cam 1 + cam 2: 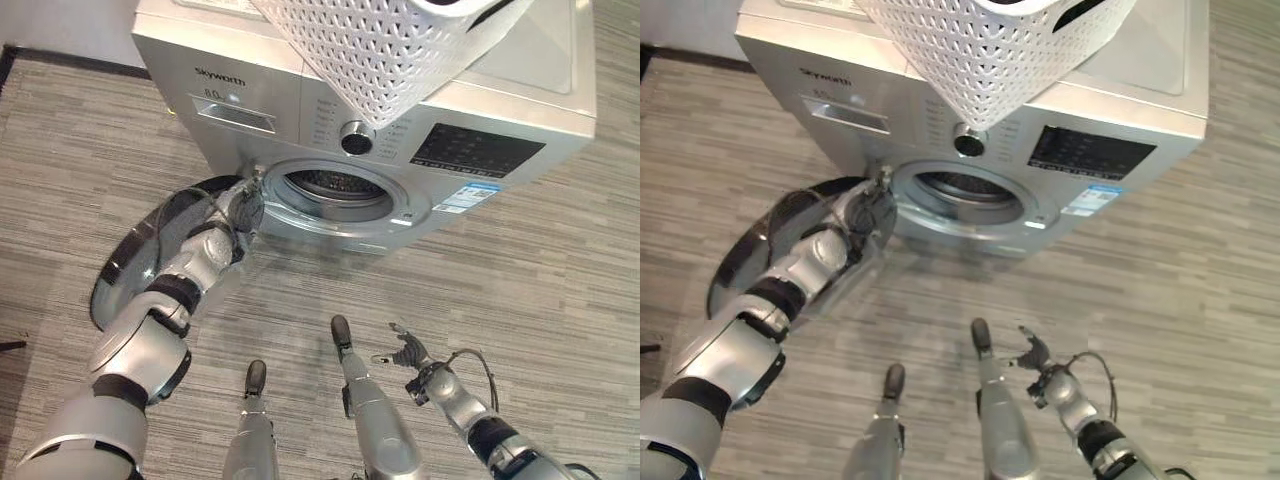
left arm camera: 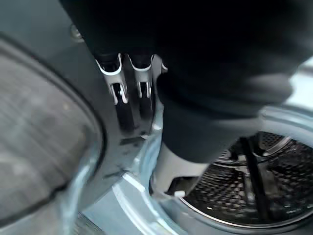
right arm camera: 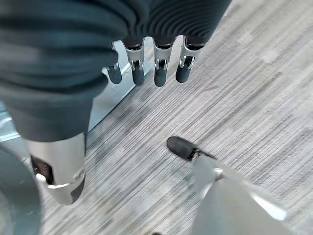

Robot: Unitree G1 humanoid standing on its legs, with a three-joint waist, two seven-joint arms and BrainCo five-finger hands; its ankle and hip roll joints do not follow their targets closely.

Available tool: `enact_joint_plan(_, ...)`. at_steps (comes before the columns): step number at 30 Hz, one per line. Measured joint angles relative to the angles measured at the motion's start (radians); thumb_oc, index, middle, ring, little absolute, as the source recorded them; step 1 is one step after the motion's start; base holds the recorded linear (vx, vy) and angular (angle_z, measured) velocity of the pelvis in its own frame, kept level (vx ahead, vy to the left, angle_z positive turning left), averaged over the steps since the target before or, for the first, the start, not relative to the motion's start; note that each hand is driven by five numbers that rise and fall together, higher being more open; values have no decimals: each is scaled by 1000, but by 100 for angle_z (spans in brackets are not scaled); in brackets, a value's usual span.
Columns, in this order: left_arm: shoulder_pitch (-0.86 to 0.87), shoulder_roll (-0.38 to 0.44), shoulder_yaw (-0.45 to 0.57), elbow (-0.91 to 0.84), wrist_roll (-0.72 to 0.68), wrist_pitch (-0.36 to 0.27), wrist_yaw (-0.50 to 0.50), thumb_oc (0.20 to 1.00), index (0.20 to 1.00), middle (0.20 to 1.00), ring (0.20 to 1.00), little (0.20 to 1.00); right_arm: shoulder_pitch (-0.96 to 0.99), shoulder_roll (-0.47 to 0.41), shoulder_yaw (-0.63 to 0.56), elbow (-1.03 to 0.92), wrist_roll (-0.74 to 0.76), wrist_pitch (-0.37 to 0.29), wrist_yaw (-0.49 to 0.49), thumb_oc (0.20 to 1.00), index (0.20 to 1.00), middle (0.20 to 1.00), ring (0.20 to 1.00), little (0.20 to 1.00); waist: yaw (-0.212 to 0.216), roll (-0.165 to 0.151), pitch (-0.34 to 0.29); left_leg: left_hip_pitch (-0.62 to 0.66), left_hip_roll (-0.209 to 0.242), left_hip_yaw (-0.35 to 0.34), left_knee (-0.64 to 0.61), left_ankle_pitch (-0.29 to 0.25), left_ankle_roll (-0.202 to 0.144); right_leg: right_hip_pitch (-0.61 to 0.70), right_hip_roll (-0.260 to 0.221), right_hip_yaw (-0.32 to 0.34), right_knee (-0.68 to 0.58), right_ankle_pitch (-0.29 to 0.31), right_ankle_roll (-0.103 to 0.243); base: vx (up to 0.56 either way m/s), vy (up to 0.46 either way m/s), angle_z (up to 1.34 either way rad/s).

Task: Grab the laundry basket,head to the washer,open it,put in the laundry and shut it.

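A: Where's the basket (image 1: 385, 50)?

B: On top of the washer (image 1: 520, 110), above the drum opening (image 1: 335, 192), upright, with 1 lower corner jutting over the front by the knob (image 1: 356, 138). Neither hand holds it.

A: And the door (image 1: 160, 245)?

B: Swung wide open, to the left of the washer. The left hand (image 1: 243, 212) is up at the door's inner rim, right beside the opening. In its wrist view the fingers (image 2: 128, 95) run straight down against the door's edge, not wrapped round anything, so I read them as relaxed and holding nothing.

A: The right hand (image 1: 408, 353)?

B: Low over the floor (image 1: 560, 290) in front of the washer, fingers (image 3: 159, 71) loosely spread, empty.

A: How would the basket handle?

B: My guess: light, perforated white plastic, stiff enough to keep its shape but with some flex in the walls. The smooth sides would likely slip; the rim or the handle slot (image 1: 495, 10) near its top edge looks the surer hold. I can't see what's inside it, so the load's weight is unknown.

A: Risks?

B: Overhanging as it is, a nudge could slide it off the washer. Laundry itself would be soft and floppy, best gathered in a bunch.
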Motion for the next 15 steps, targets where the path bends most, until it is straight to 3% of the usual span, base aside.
enact_joint_plan(3, 0, 17, 2, -14, 27, -3, 38, 1000, 1000, 1000, 1000, 1000, 5, 0, 0, 38, 21, -4, -2, 1000, 1000, 1000, 1000, 1000, 8, -7, 7, 7, 12, -3, -14, 4, -6, 1, 3, -11, 0, 4, -8, 0, 0, 0)
enact_joint_plan(15, 68, 57, 47, -55, 68, -11, 33, 1000, 1000, 1000, 1000, 1000, 20, -3, -46, 62, 39, -1, 2, 1000, 1000, 1000, 1000, 1000, 15, -12, 12, 98, 18, 2, -52, 9, -7, 73, 3, -12, 0, -3, -7, 0, 2, -1)
